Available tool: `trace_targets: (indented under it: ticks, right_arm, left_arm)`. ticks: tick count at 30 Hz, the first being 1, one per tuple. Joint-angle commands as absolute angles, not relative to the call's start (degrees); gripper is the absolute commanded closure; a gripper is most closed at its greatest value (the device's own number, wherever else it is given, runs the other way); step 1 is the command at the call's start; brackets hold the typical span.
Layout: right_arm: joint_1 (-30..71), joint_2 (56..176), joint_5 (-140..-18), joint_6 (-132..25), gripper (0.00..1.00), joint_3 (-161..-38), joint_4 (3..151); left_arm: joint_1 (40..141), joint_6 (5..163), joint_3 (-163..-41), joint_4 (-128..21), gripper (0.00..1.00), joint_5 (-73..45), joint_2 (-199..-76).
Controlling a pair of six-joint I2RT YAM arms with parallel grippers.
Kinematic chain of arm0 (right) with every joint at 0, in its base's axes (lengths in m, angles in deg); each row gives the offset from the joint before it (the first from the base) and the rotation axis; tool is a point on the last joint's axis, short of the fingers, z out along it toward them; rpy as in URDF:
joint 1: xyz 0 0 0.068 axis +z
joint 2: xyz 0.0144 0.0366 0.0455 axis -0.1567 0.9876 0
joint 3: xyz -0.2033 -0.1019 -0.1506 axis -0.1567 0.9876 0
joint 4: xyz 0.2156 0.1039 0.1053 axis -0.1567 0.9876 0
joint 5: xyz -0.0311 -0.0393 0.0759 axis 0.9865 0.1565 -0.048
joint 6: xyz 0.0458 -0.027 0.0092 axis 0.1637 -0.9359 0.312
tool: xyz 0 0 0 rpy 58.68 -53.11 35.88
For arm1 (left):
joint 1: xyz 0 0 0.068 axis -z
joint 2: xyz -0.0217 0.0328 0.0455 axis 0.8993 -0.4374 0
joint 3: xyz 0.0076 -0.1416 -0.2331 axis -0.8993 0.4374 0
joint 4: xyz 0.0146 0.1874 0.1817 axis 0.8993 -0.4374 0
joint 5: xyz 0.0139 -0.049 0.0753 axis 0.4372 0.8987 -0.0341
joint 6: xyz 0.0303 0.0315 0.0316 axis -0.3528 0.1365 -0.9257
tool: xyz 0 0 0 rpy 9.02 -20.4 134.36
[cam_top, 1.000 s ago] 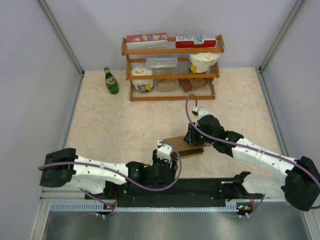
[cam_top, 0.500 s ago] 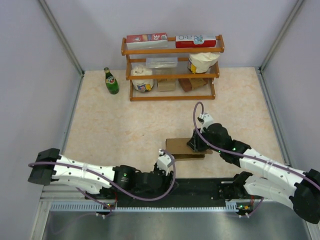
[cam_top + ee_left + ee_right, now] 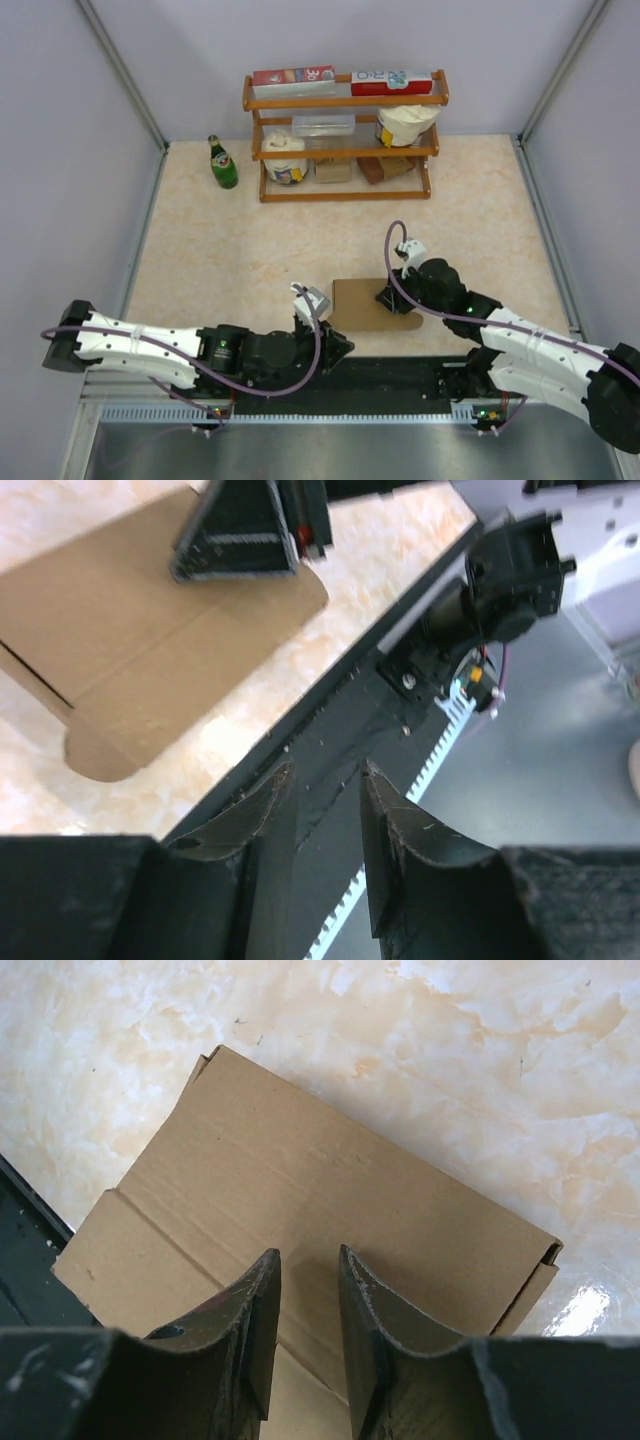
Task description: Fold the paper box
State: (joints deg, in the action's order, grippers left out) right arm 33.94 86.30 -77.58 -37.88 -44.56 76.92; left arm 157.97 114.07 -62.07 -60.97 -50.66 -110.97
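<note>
Tabletop [image 3: 250,230] is a glossy beige surface with a marble pattern. On it, beside the black rail [image 3: 400,375], we see the box [image 3: 355,303]: flat, matte kraft cardboard, rectangular, creased, with a rounded tab. The right gripper [image 3: 307,1255] stands over its right part, curved black fingers nearly together, pinching nothing. The left gripper [image 3: 328,770] hangs above the rail, likewise narrowed and empty.

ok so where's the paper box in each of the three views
top external: the paper box lies low centre, just beyond the black base rail.
left wrist: the box is upper left, with the rail running diagonally below it.
right wrist: the box fills the centre, with the rail at the left edge.
shared landmark: the black base rail.
</note>
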Motion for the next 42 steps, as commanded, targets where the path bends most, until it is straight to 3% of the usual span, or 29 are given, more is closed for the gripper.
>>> trace_targets:
  ticks: [1, 6, 14, 23, 37, 42]
  right_arm:
    - [34.0, 86.2, -77.4, -40.0, 0.70, -43.6, 74.1]
    - [34.0, 86.8, -75.8, -40.9, 0.70, -44.5, 76.3]
    - [34.0, 79.0, -76.9, -37.7, 0.69, -46.4, 80.4]
    - [34.1, 83.6, -93.3, -36.0, 0.69, -44.5, 74.1]
    - [35.5, 89.3, -88.1, -38.2, 0.70, -47.8, 82.2]
    - [35.5, 83.2, -83.9, -36.2, 0.66, -49.7, 86.8]
  left_arm:
    - [157.8, 116.4, -63.1, -60.0, 0.65, -62.2, -107.8]
    - [155.1, 122.5, -63.2, -66.8, 0.66, -67.7, -107.0]
    - [146.1, 122.7, -64.3, -68.5, 0.66, -58.9, -114.2]
    - [143.1, 121.9, -62.4, -62.6, 0.66, -54.2, -118.7]
    - [141.9, 122.5, -61.6, -62.4, 0.66, -52.5, -123.2]
    - [141.4, 123.9, -61.7, -65.6, 0.62, -53.4, -124.3]
